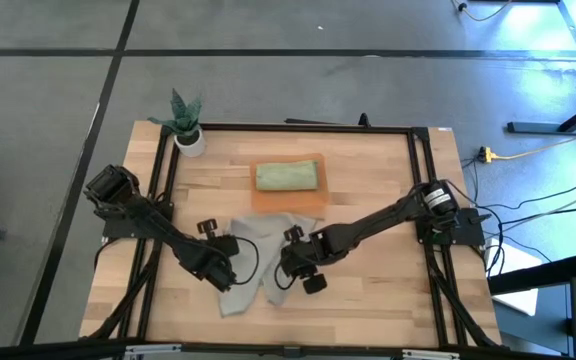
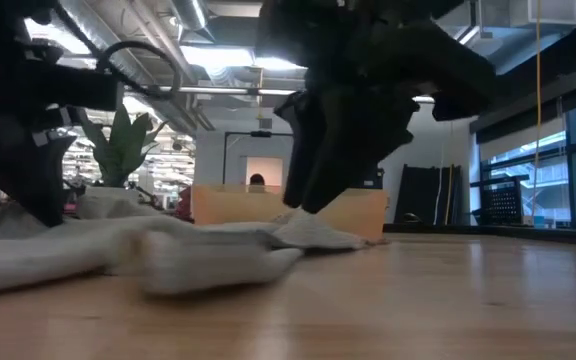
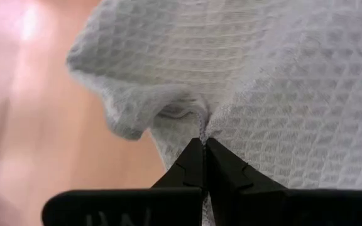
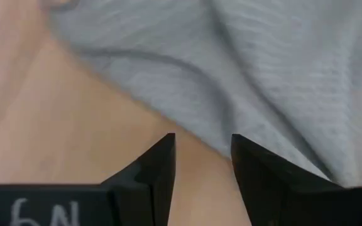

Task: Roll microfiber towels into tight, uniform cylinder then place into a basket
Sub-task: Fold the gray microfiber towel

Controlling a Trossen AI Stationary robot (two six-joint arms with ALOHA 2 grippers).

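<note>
While pinched: grey towel (image 3: 281, 75).

The grey towel (image 1: 253, 262) and both arms fill the middle of the desk (image 1: 388, 290). The basket (image 1: 289, 184) and plant pot (image 1: 190, 141) block the far side; the right corner is free

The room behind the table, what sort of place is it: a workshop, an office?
Probably an open lab or industrial-style workspace. The low view shows exposed ceiling pipes and strip lights and large windows; from above, a bare grey floor with loose cables.
</note>
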